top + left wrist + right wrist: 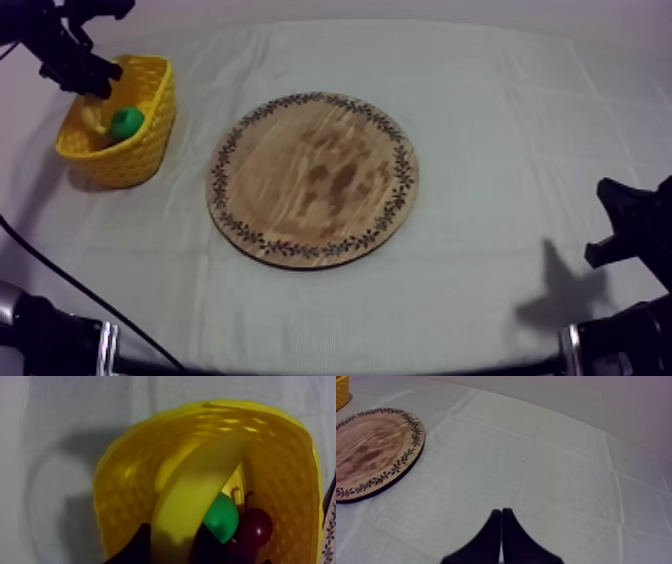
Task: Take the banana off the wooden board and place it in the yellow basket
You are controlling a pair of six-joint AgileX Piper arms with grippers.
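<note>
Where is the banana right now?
At the top view's left, the banana is in the yellow basket beside the pear, gripped by the left end effector.

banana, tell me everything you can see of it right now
The curved yellow toy banana looks smooth and plain, like plastic, with no marks that can be made out. Its near end sits between the two black fingers of the left gripper, which are closed on it. It hangs slanted inside the yellow plastic basket, far end towards the inner wall; whether it touches wall or floor cannot be told. A green toy pear and a small red fruit lie beside it.
</note>
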